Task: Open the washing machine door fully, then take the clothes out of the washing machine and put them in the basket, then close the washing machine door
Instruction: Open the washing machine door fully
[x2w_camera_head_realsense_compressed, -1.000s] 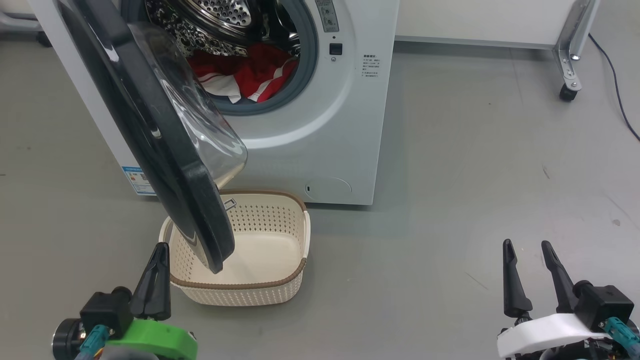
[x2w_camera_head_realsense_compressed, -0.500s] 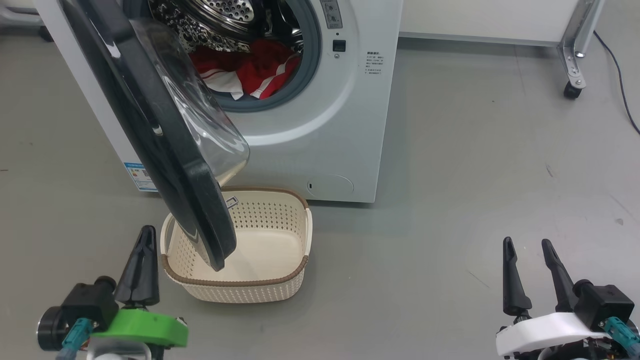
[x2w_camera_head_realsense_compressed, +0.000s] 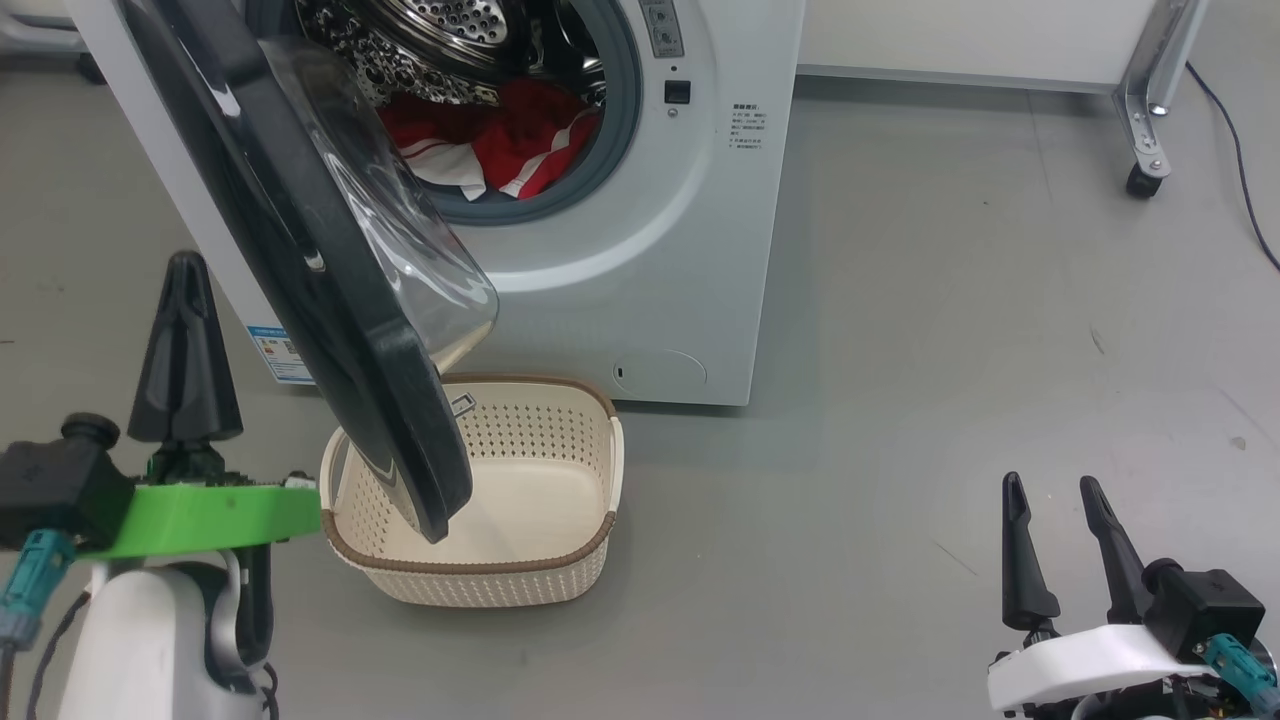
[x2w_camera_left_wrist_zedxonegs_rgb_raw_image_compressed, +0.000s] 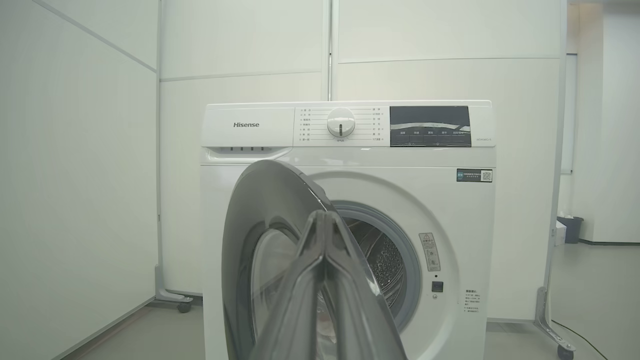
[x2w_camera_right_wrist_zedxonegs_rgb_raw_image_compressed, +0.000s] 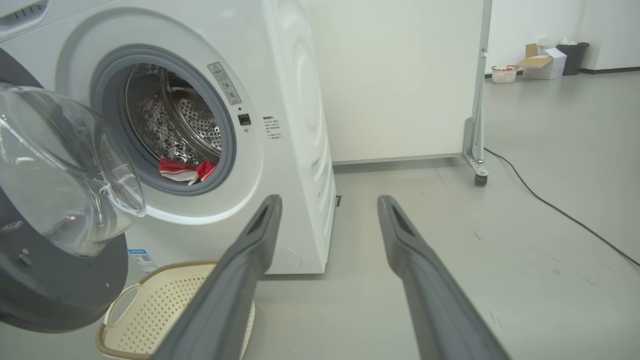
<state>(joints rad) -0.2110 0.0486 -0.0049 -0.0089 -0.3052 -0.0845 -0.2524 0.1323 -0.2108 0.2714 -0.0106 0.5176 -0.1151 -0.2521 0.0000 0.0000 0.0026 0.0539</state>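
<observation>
The white washing machine (x2w_camera_head_realsense_compressed: 680, 250) stands at the top with its black washing machine door (x2w_camera_head_realsense_compressed: 290, 240) swung partly out, its lower edge hanging over the cream basket (x2w_camera_head_realsense_compressed: 600, 440) on the floor. Red and white clothes (x2w_camera_head_realsense_compressed: 500, 140) lie in the steel drum. My left gripper (x2w_camera_head_realsense_compressed: 185, 265) is shut and empty, raised to the left of the door's outer face. In the left wrist view the left gripper (x2w_camera_left_wrist_zedxonegs_rgb_raw_image_compressed: 324, 216) points at the door (x2w_camera_left_wrist_zedxonegs_rgb_raw_image_compressed: 260, 225), seen at an angle. My right gripper (x2w_camera_head_realsense_compressed: 1051, 484) is open and empty, low at the right. The right wrist view shows the right gripper (x2w_camera_right_wrist_zedxonegs_rgb_raw_image_compressed: 330, 200), clothes (x2w_camera_right_wrist_zedxonegs_rgb_raw_image_compressed: 185, 170) and basket (x2w_camera_right_wrist_zedxonegs_rgb_raw_image_compressed: 165, 305).
A white partition on a metal frame with a caster (x2w_camera_head_realsense_compressed: 1138, 180) stands behind the machine to the right, and a dark cable (x2w_camera_head_realsense_compressed: 1240, 150) runs along the floor there. Grey floor (x2w_camera_head_realsense_compressed: 950, 350) lies open between the machine and my right gripper.
My left arm has lifted and swung left, from beside the basket up to the door's outer side, fingers still together. The right arm, door and basket have not moved.
</observation>
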